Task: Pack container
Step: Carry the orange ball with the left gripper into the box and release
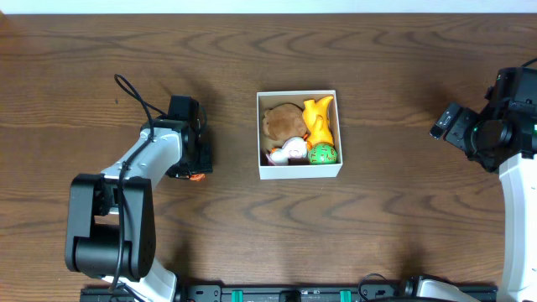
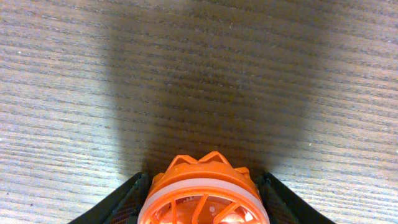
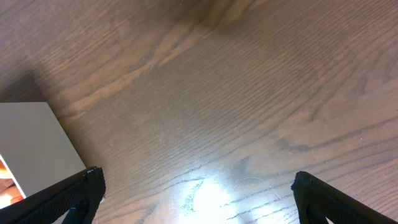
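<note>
The container (image 1: 299,171) is a small white box with a brown inside at the table's middle. It holds a brown plush toy (image 1: 282,122), a yellow toy (image 1: 320,119), a green ball (image 1: 322,154) and a white and orange toy (image 1: 289,152). My left gripper (image 1: 195,168) is left of the box, shut on an orange toy (image 2: 203,194) with a white band, close to the wood. My right gripper (image 3: 196,186) is open and empty over bare wood at the right. The box's white wall (image 3: 34,146) shows at the left of the right wrist view.
The wooden table (image 1: 394,210) runs all round the box. A black rail (image 1: 294,294) lies along the front edge. A black cable (image 1: 138,101) loops over the left arm.
</note>
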{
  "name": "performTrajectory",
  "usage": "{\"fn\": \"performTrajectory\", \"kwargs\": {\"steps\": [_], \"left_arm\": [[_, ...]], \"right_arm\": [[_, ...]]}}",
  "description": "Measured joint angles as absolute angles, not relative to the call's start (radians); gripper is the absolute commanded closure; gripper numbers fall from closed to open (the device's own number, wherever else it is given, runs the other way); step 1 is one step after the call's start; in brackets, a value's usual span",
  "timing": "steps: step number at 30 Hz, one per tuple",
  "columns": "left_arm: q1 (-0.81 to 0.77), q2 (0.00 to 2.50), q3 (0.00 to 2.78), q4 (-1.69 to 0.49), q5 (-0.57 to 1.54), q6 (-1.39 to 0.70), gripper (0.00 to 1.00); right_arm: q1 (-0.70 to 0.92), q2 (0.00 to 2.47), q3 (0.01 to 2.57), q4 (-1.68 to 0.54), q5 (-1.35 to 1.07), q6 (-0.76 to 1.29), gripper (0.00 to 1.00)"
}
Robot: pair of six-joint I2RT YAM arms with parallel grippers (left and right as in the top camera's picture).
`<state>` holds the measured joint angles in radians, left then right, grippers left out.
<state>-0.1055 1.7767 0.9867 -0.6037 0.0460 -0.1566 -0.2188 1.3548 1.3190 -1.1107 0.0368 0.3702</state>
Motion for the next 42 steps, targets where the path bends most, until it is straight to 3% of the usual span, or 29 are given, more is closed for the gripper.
{"fn": "performTrajectory", "kwargs": {"steps": [9, 21, 31, 38, 40, 42], "left_arm": [[-0.105, 1.774, 1.012, -0.709, 0.046, -0.157, 0.47], [-0.191, 1.581, 1.364, -0.963, 0.045, -0.157, 0.47], [-0.519, 1.522, 1.453, -0.833, 0.044, -0.161, 0.47], [-0.598, 1.704, 1.45, -0.732, 0.017, -0.17, 0.46], [-0.598, 1.774, 1.445, -0.717, 0.014, -0.177, 0.34], [-0.598, 1.824, 1.44, -0.706, 0.012, -0.183, 0.31]], "right_arm": [[-0.219, 1.355, 1.319, -1.111, 0.037, 0.37, 0.01], [-0.219, 1.355, 1.319, -1.111, 0.037, 0.37, 0.01], [-0.219, 1.355, 1.319, -1.111, 0.037, 0.37, 0.01], [-0.219, 1.355, 1.319, -1.113, 0.037, 0.371, 0.01], [-0.219, 1.355, 1.319, -1.114, 0.037, 0.37, 0.01], [-0.219, 1.355, 1.319, -1.114, 0.037, 0.37, 0.01]]}}
